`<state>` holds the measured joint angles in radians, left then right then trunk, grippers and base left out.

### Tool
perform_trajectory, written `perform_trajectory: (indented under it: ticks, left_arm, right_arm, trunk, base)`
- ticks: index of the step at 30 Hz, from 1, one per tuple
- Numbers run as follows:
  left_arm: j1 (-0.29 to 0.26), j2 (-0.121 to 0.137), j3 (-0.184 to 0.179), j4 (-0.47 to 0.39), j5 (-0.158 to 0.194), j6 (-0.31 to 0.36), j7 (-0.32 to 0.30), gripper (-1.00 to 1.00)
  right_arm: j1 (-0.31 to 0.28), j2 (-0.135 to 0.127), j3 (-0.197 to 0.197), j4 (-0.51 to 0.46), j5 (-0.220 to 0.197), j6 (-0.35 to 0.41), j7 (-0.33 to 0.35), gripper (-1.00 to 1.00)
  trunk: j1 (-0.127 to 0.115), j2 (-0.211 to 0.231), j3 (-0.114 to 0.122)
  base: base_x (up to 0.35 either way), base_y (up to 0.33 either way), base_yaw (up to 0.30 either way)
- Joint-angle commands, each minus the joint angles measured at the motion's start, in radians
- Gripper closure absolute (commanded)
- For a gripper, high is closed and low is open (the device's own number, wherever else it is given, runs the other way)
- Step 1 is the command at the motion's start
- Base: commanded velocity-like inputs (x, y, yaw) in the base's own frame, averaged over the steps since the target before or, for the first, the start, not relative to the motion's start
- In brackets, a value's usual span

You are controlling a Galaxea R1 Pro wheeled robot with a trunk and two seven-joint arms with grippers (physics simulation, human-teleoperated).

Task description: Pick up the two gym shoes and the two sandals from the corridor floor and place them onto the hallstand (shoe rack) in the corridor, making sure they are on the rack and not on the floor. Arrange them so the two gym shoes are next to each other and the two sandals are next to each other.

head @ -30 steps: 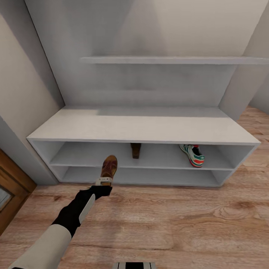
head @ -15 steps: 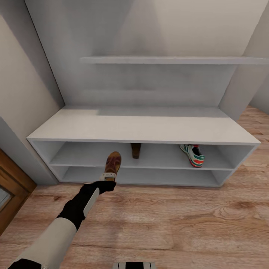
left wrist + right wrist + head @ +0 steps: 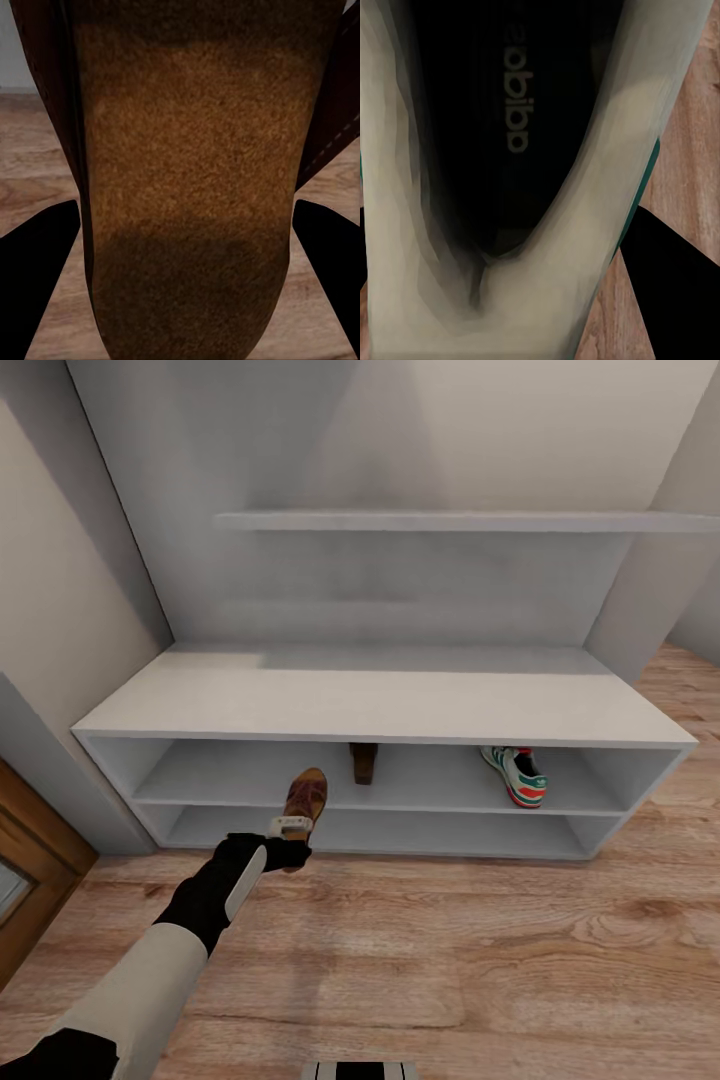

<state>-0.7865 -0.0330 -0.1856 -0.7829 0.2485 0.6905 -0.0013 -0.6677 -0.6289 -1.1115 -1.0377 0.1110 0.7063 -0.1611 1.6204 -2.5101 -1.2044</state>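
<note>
My left gripper point(image 3: 290, 830) is shut on the heel of a brown sandal point(image 3: 306, 792), holding it toe-forward just in front of the hallstand point(image 3: 380, 705), at the edge of its middle shelf. Up close, the tan footbed of this sandal point(image 3: 187, 187) lies between my dark fingers point(image 3: 37, 277). The other sandal point(image 3: 363, 762) rests on that shelf, partly hidden under the bench. A white gym shoe point(image 3: 516, 775) with green stripes lies on the same shelf to the right. My right gripper point(image 3: 521, 277) is shut on the second gym shoe point(image 3: 510, 150), seen from inside, over the corridor floor point(image 3: 450, 960).
A floating shelf point(image 3: 450, 521) hangs above the bench. A wooden door frame point(image 3: 30, 860) stands at the left by the wall. The lower compartment point(image 3: 380, 832) of the hallstand is open. A striped part of my base point(image 3: 360, 1071) shows at the bottom edge.
My left arm has reached forward and a little to the right, bringing the sandal closer to the shelf's front edge. The shoes on the shelf have not moved.
</note>
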Motion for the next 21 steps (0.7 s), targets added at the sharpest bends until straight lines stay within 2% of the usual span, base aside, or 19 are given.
perform_trajectory:
  ticks: [1, 8, 21]
  left_arm:
    - [0.0, 0.0, 0.0, -0.001, 0.002, 0.004, 0.0, 1.0]
    - [0.0, 0.0, -0.001, -0.001, 0.002, 0.003, 0.0, 1.0]
    - [0.0, -0.001, -0.001, -0.001, 0.002, 0.003, 0.0, 1.0]
  right_arm:
    - [-0.001, 0.0, -0.001, -0.001, 0.01, 0.006, 0.003, 1.0]
    - [-0.001, -0.001, -0.002, -0.001, 0.01, 0.006, 0.003, 1.0]
    - [-0.001, -0.001, -0.001, -0.001, 0.01, 0.006, 0.003, 1.0]
  trunk:
    - [0.0, 0.0, -0.001]
    - [0.0, 0.0, -0.001]
    - [0.0, 0.0, -0.001]
  base:
    - [0.0, 0.0, 0.0]
    - [0.03, 0.0, 0.0]
    - [0.29, 0.0, 0.0]
